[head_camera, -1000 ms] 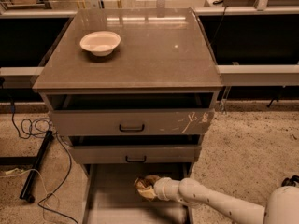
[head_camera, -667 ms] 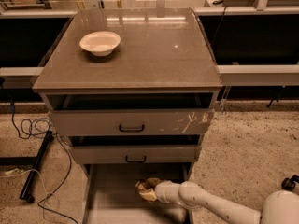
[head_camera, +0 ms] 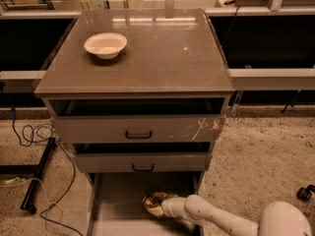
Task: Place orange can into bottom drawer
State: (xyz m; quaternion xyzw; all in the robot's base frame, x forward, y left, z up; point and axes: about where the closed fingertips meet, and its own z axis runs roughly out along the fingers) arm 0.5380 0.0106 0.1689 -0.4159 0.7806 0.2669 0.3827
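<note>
The orange can [head_camera: 153,203], a small dented golden-brown can, is low over the pale floor of the open bottom drawer [head_camera: 118,205], near its middle. My gripper [head_camera: 160,205] reaches in from the lower right on a white arm [head_camera: 216,218] and is at the can. I cannot tell whether the can rests on the floor. The two upper drawers [head_camera: 138,128] with black handles stand slightly open above.
A white bowl [head_camera: 105,44] sits on the cabinet top at the back left. Black cables and a black bar [head_camera: 37,173] lie on the speckled floor left of the cabinet. A caster wheel [head_camera: 305,192] shows at the far right.
The arm and can have shifted a little lower inside the bottom drawer.
</note>
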